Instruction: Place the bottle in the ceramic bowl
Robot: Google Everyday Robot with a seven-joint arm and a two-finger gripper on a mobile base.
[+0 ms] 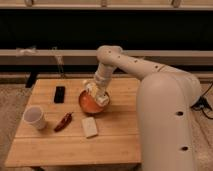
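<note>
The ceramic bowl (90, 105), orange-red inside, sits near the middle of the wooden table (115, 140). My gripper (98, 93) hangs from the arm directly over the bowl's right half and is partly open. The gripper is whitish and tilted above the bowl. The gripper hides the bowl's far right rim.
A white cup (34, 117) stands at the table's left edge. A red chili pepper (63, 121) lies beside it, with a black device (59, 94) behind. A flat pale block (90, 126) lies in front of the bowl. My white body (167, 125) fills the right side.
</note>
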